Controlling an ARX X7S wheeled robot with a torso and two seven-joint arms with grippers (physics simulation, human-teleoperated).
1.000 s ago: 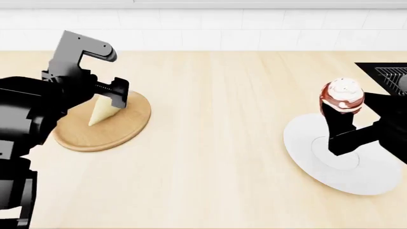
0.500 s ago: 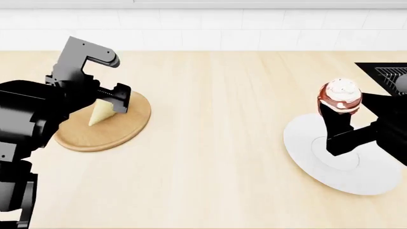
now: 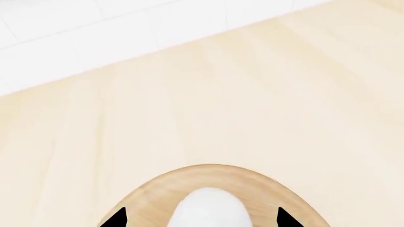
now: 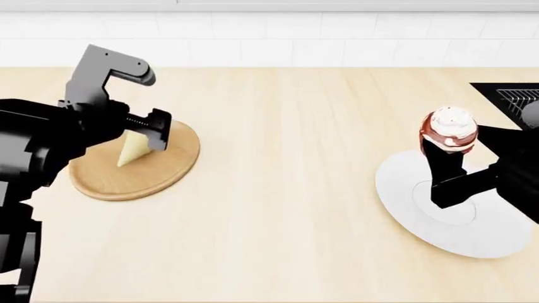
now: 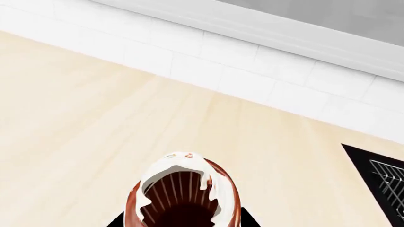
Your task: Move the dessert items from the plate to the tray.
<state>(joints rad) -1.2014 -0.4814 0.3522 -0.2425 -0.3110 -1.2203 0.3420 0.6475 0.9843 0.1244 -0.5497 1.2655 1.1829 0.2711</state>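
A pale yellow ice-cream cone (image 4: 133,148) lies on the round tan wooden disc (image 4: 110,183) at the left. My left gripper (image 4: 148,134) is open around its upper end. In the left wrist view the white scoop (image 3: 208,208) sits between the spread fingertips of the gripper (image 3: 202,218), apart from both. My right gripper (image 4: 448,144) is shut on the red-brown cupcake (image 4: 449,129) and holds it above the far edge of the white plate (image 4: 471,240). The cupcake sits in the lower middle of the right wrist view (image 5: 186,194), with the gripper (image 5: 184,221) at its sides. The wooden disc is the tray.
A black stove grille (image 4: 518,101) sits at the counter's right edge, close behind my right arm; it also shows in the right wrist view (image 5: 385,179). A white tiled wall (image 4: 269,44) runs along the back of the light wooden counter (image 4: 286,189).
My left gripper has shifted slightly around the cone, which stays on the disc. My right gripper has drifted a little left with the cupcake.
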